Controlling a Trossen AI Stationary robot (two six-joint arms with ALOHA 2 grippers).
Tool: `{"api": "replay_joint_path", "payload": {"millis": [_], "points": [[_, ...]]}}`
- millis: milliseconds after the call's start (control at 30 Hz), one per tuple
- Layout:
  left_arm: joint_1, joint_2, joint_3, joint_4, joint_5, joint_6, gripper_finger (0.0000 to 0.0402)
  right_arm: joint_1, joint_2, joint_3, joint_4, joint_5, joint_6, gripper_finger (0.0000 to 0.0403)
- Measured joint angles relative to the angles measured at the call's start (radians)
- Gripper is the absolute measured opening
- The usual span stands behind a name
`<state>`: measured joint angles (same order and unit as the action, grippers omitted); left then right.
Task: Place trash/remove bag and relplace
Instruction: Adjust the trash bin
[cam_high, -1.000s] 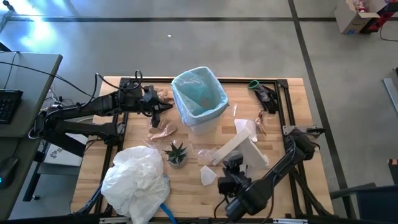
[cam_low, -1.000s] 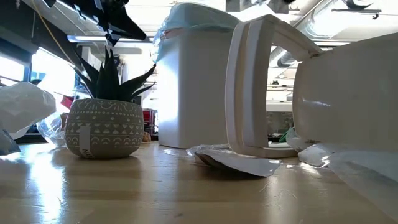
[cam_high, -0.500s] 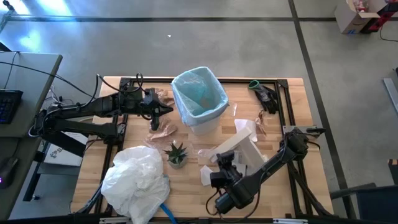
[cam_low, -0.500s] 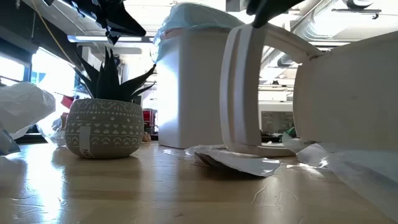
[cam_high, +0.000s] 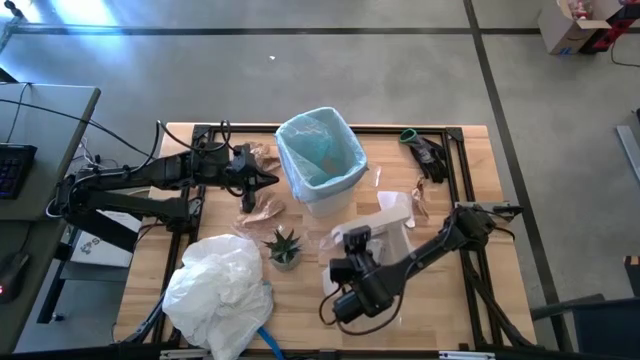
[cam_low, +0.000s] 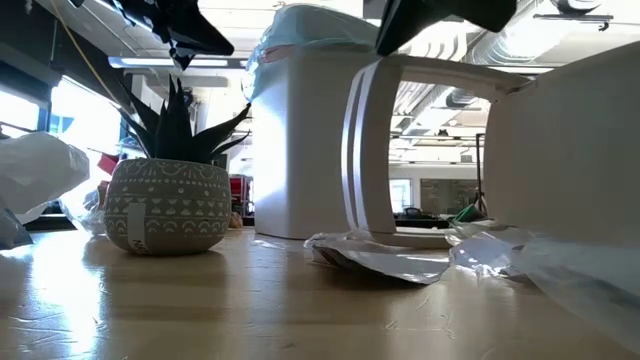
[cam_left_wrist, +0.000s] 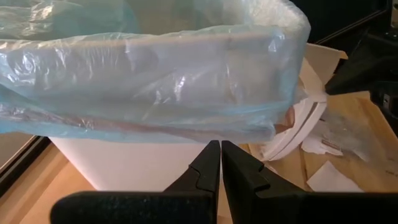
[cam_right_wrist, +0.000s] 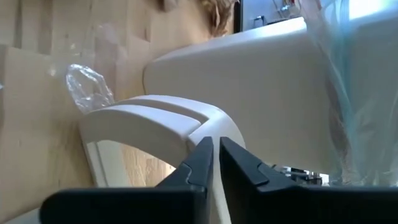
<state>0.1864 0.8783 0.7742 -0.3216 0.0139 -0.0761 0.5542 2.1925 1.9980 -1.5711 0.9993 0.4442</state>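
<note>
A: Jaws first. Right gripper (cam_high: 352, 238), on the near side of the white bin (cam_high: 322, 192): half spread a second ago, now drawn almost together over the arch of the white lid frame (cam_high: 392, 215).

B: Holding it?

A: Looks so. The wrist view has both fingers pinched at the arch's thin edge, though the contact itself is partly hidden, so call it probable. In the low view the frame has swung and stands at a different tilt than a second back, which fits a grip.

B: Left gripper (cam_high: 272, 179)?

A: Unchanged. Just beside the bin's left wall, below the rim, fingers closed flat on each other, nothing between them.

B: The bag?

A: Light-blue liner bag (cam_high: 318, 150) sits in the bin, cuffed over the rim. Not lifted.

B: Trash?

A: On the table. Brown paper (cam_high: 262, 210) left of the bin, white scrap (cam_high: 333, 283) well in front of it, near the right wrist. A potted plant (cam_high: 284, 245) stands in front of the bin too; not trash.

B: Meaning?

A: Lid being cleared off, I judge. Trash-loading and bag swap not yet begun.
</note>
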Motion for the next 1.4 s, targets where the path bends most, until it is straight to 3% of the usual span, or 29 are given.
{"api": "replay_joint_path", "payload": {"millis": [600,900,1033,1200,1400], "points": [[-0.032,0.0,0.0,-0.016,0.001,0.009,0.0,-0.03,-0.004,0.005,0.0,0.037,0.026,0.0],[-0.032,0.0,0.0,-0.02,0.0,0.009,0.0,-0.023,-0.008,0.142,0.001,0.126,-0.031,0.0],[-0.032,0.0,0.0,-0.023,0.0,0.009,0.0,-0.024,-0.011,0.194,0.001,0.011,-0.049,0.0],[-0.032,0.0,0.0,-0.027,0.0,0.016,0.0,-0.002,-0.011,0.182,0.0,-0.086,0.044,0.0009],[-0.037,0.0,0.0,-0.027,0.0,0.035,0.0,0.036,-0.011,0.106,0.0,-0.112,0.169,0.0082]]}}
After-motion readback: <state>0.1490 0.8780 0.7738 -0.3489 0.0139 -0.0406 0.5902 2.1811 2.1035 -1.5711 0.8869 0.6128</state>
